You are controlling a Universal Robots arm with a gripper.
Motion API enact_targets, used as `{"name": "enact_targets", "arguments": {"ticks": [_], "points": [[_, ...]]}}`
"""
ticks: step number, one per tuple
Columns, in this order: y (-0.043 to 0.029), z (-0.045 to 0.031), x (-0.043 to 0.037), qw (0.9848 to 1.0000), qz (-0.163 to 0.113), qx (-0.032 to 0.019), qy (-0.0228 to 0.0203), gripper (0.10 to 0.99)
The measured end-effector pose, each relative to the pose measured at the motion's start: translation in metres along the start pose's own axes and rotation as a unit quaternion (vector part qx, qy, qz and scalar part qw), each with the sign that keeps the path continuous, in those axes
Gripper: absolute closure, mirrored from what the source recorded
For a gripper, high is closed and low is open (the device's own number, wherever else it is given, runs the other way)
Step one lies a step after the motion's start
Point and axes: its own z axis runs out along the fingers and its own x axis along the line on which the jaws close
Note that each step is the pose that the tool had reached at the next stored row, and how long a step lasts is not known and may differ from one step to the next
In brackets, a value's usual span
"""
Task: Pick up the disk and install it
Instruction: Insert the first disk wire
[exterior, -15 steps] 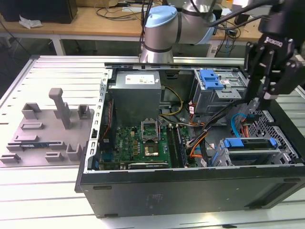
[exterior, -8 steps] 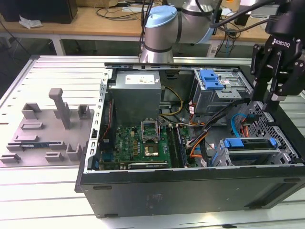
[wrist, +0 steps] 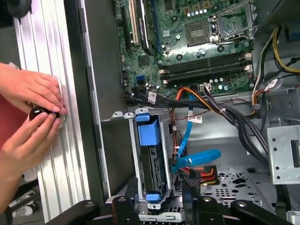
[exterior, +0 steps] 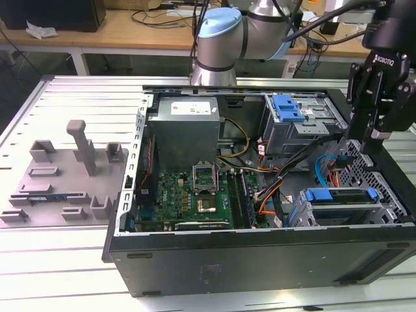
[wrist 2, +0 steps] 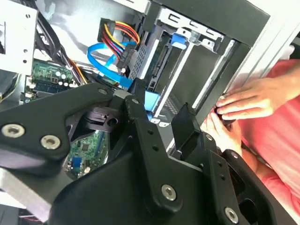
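The disk [exterior: 341, 195], framed by its bright blue bracket, sits slotted into the drive cage [exterior: 311, 218] inside the open case [exterior: 260, 260].

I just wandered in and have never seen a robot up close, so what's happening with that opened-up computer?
The robot arm's gripper hangs open over one corner of an open computer case, holding nothing. The blue-framed disk sits in a metal cage inside the case, just beneath the gripper. Beside the case, a person's hands rest on the table, fingering a small black object.
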Motion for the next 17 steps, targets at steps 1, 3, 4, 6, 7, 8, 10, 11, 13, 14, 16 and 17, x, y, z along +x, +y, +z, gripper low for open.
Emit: {"name": "enact_targets", "arguments": {"ticks": [1,3,4,6,7,8,10,11,13,14,16,17], "points": [[0.0001,-0.0007,-0.0069,1.0000,0.000,0.0009,0.0076,0.584],[0.0000,-0.0011,-0.0122,0.9998,0.000,0.0019,0.0180,0.584],[-0.0014,-0.0006,-0.0175,0.9996,-0.001,0.0012,0.0287,0.584],[-0.0057,0.0006,-0.0197,0.9995,-0.004,-0.0057,0.0323,0.584],[-0.0098,0.0012,-0.0210,0.9993,-0.006,-0.0120,0.0346,0.584],[-0.0126,0.0018,-0.0220,0.9992,-0.008,-0.0168,0.0359,0.584],[-0.0160,0.0027,-0.0257,0.9989,-0.010,-0.0217,0.0411,0.584],[-0.0155,0.0020,-0.0294,0.9987,-0.009,-0.0209,0.0465,0.584],[-0.0140,0.0000,-0.0399,0.9979,-0.009,-0.0190,0.0613,0.584],[-0.0135,-0.0005,-0.0439,0.9976,-0.009,-0.0184,0.0658,0.584],[-0.0124,0.0005,-0.0513,0.9972,-0.008,-0.0174,0.0728,0.584],[-0.0123,0.0023,-0.0519,0.9972,-0.008,-0.0175,0.0728,0.584]]}}
